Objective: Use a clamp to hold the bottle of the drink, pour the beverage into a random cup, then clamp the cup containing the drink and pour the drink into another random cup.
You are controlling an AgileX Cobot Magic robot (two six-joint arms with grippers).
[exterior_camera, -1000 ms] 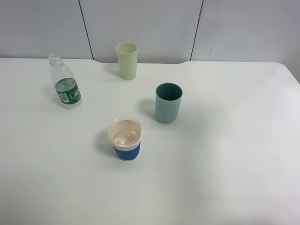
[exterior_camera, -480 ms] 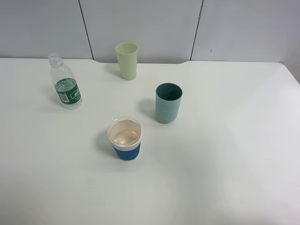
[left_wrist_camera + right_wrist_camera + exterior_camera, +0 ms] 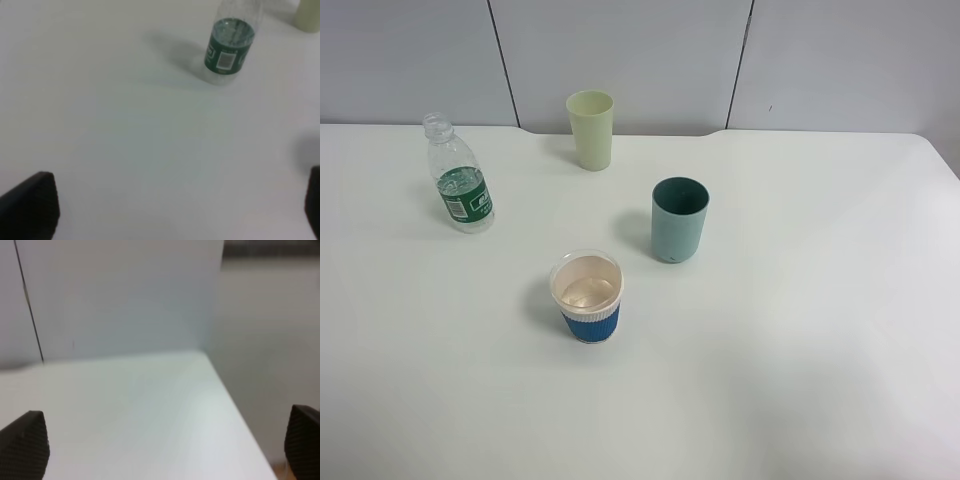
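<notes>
The clear bottle with a green label stands upright and uncapped at the table's left; the left wrist view shows the bottle ahead of my left gripper, which is open and well short of it. The teal cup stands right of centre. In front of it, nearer the table's front edge, is the blue-banded cup with a cream inside. My right gripper is open with nothing between its fingers, facing the table's far right corner. Neither gripper shows in the exterior view. I cannot make out the beverage.
A pale yellow-green tumbler stands at the back, near the grey wall panels. The white table ends at a right edge close to my right gripper.
</notes>
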